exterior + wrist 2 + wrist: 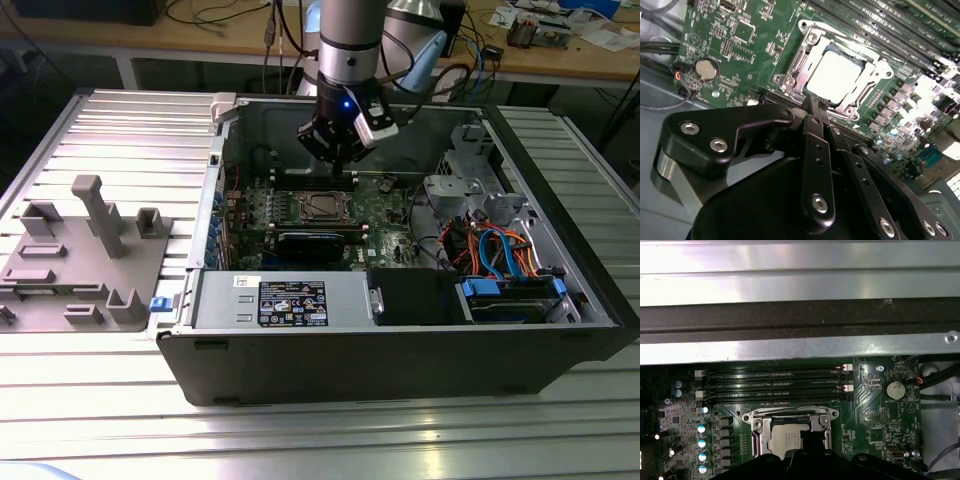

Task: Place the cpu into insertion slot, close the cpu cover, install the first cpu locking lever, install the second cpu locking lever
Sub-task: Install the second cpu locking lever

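Inside the open computer case, the green motherboard (385,200) carries the insertion slot (322,207). The cpu (840,72), a flat silver-grey square, lies in that slot. The cpu cover (867,82), a thin metal frame, lies flat around it. In the first wrist view the cpu (785,440) and the cpu cover (756,432) are partly hidden behind the black fingers. My gripper (812,102) hangs just above the slot's edge, its fingers shut together with nothing between them. From outside, the gripper (345,165) sits above the far side of the slot.
Long memory slots (775,382) run beside the socket, next to the case's metal wall (790,315). A coin battery (706,69) sits on the board. Blue and orange cables (500,250) fill the exterior view's right. A grey fixture (85,250) stands left of the case.
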